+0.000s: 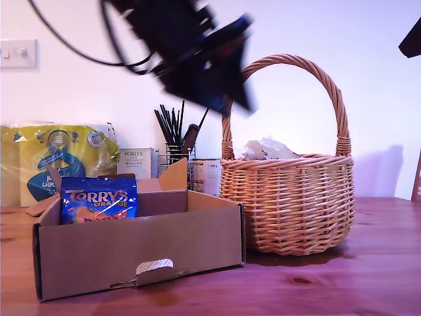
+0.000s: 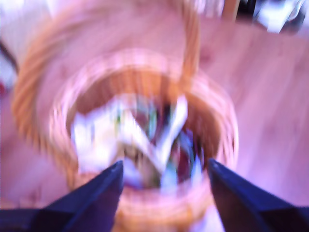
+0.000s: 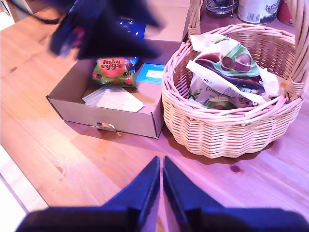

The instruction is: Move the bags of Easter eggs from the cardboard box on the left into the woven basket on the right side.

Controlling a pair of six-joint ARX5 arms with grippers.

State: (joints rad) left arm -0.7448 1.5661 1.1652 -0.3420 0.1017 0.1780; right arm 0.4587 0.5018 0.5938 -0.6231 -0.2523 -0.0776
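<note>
Wooden table [image 1: 368, 276], cardboard box [image 1: 141, 253], woven basket [image 1: 289, 201]

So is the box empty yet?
No. The box holds a green mini eggs bag, and the exterior view shows the blue Terry's bag standing inside it.

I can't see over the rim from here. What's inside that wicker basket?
The woven basket holds white-and-green sweet bags piled together, one printed with brown chocolate eggs. They cover the bottom, so anything beneath is hidden, and I cannot count them exactly.
</note>
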